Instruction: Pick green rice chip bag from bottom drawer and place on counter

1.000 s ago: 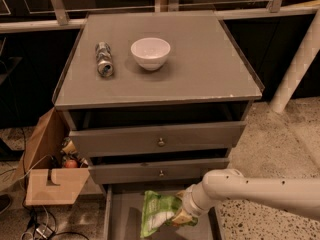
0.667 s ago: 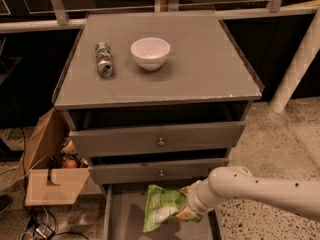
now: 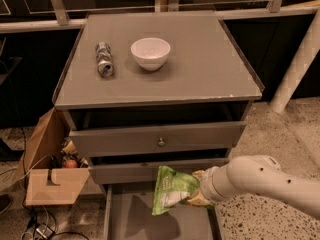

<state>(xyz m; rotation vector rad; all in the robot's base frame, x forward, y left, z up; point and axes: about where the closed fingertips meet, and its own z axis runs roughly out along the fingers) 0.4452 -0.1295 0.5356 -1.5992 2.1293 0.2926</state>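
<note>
The green rice chip bag [image 3: 172, 189] hangs clear of the floor of the bottom drawer [image 3: 145, 224], held at its right edge by the robot's gripper [image 3: 196, 195], whose fingers are closed on the crinkled foil. A second ago the bag sat lower, down between the drawer's side walls. It has since risen and drifted slightly right, so its top edge now overlaps the lower lip of the middle drawer [image 3: 130, 174]. The extraction half of the job looks all but complete, with the lift to the counter [image 3: 210, 69] still ahead.

The bag is pillow-shaped and light green with white patches and print. It is tilted, with its free left end drooping toward the drawer floor, where it throws a dark shadow. The white arm [image 3: 265, 181] reaches in from the right edge of the scene, with the gripper near the drawer's right wall.

Above, the top drawer [image 3: 155, 140] stands ajar, its front jutting out over the bag's likely upward path, so the load probably needs pulling outward before it goes up. On the counter, a white bowl [image 3: 150, 53] sits toward the rear, left of centre, with a silver can [image 3: 104, 59] lying on its side near the left edge. The front and right of the top look open for a landing. A cardboard box [image 3: 50, 181] rests on the floor beside the cabinet's left side.
</note>
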